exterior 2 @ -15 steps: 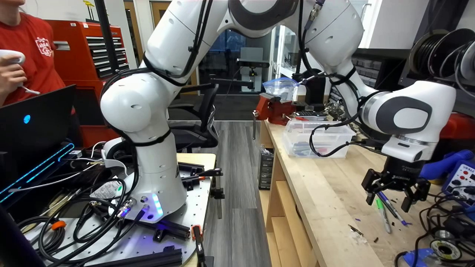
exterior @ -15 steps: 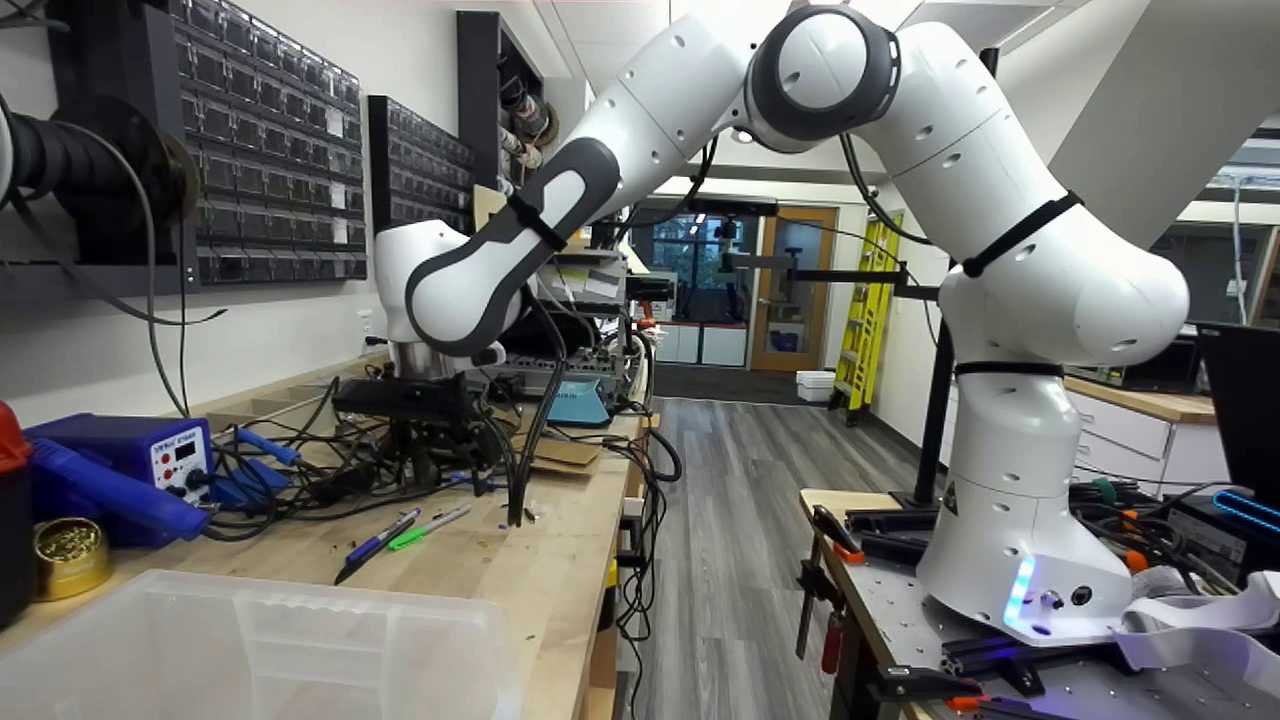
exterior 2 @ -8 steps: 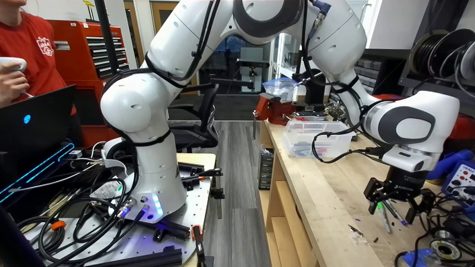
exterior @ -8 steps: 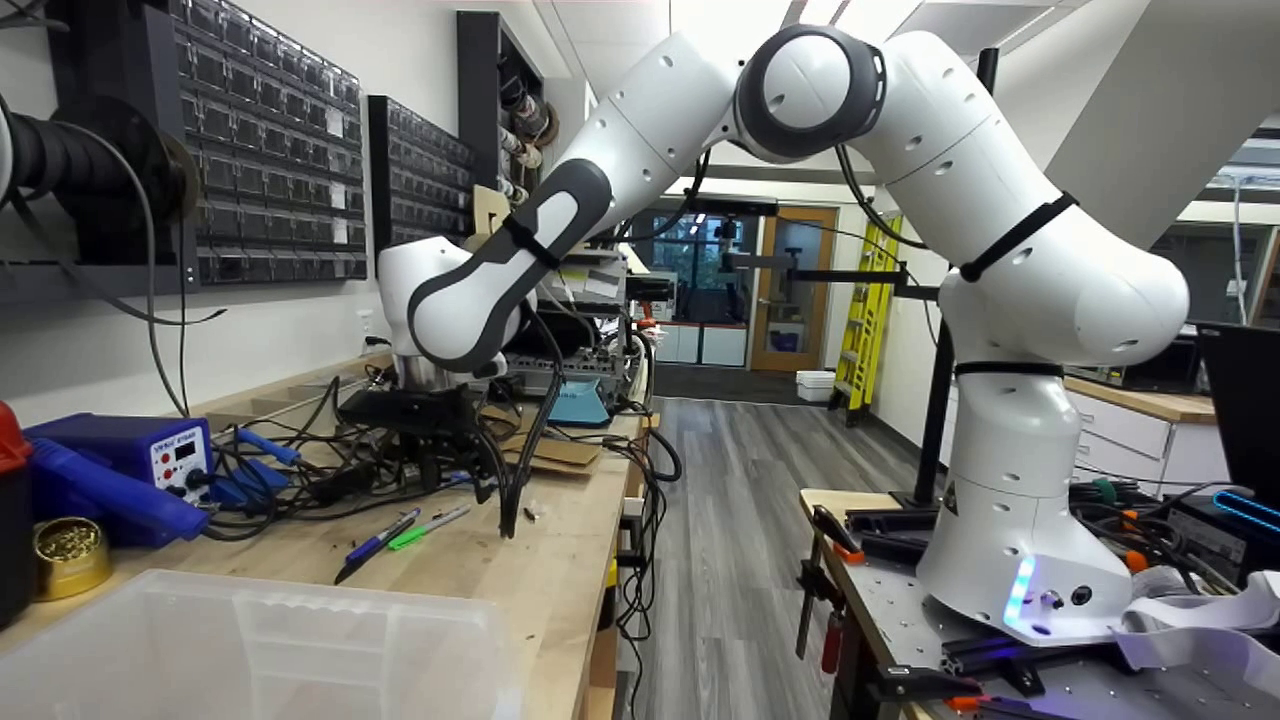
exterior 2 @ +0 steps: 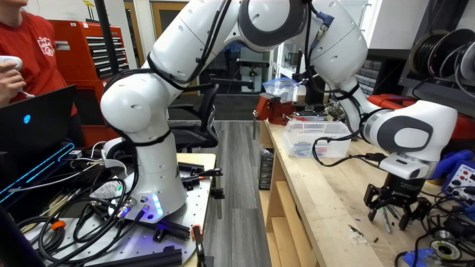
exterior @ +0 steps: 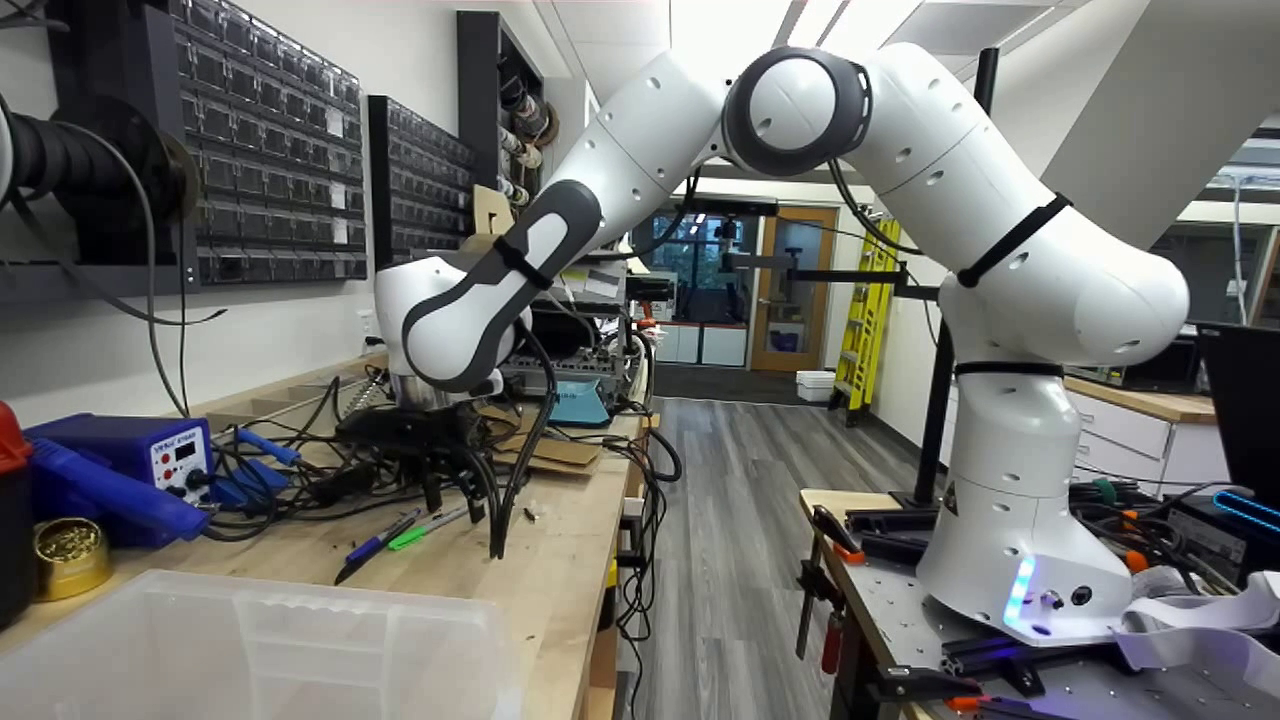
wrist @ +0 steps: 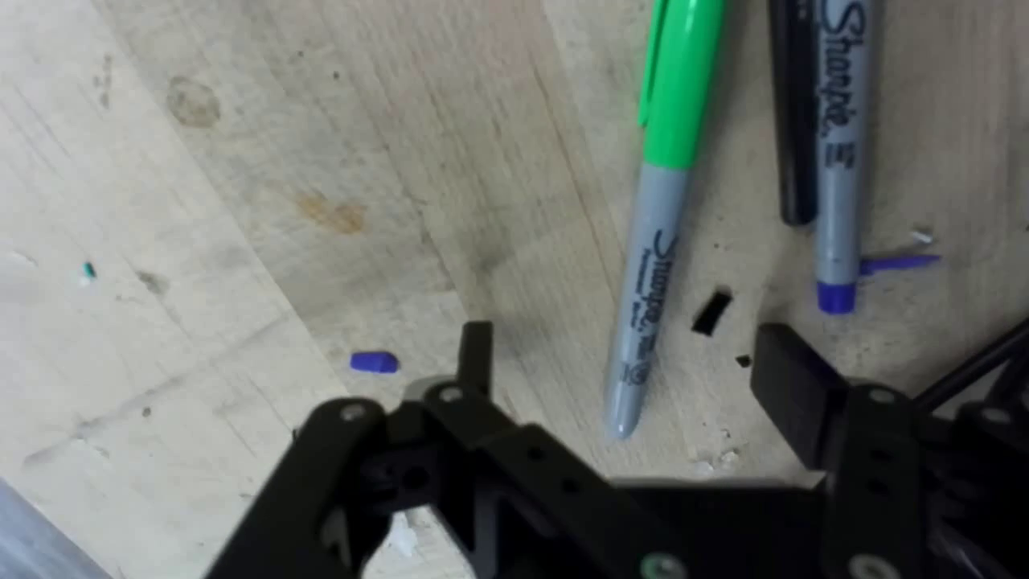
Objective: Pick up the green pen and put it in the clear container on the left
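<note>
The green pen is a marker with a bright green cap and grey barrel. It lies flat on the wooden table in the wrist view (wrist: 663,193) and in an exterior view (exterior: 412,536). In an exterior view its grey barrel (exterior 2: 386,221) shows while the gripper hides the cap. My gripper (wrist: 627,350) is open and empty, low above the table, also seen in an exterior view (exterior 2: 388,219). The barrel's end lies between its fingertips in the wrist view, touching neither. The clear container stands apart from the gripper in both exterior views (exterior: 400,640) (exterior 2: 297,130).
A purple-ended marker (wrist: 840,177) and a black pen (wrist: 794,121) lie close beside the green pen. Tangled cables (exterior 2: 426,222), a solder spool (exterior 2: 445,249) and a blue soldering station (exterior: 130,465) are nearby. The clear container holds some blue and red items.
My gripper has moved down toward the table over the pens, staying open. In an exterior view it now hides the green cap. The pens and the clear container have not moved.
</note>
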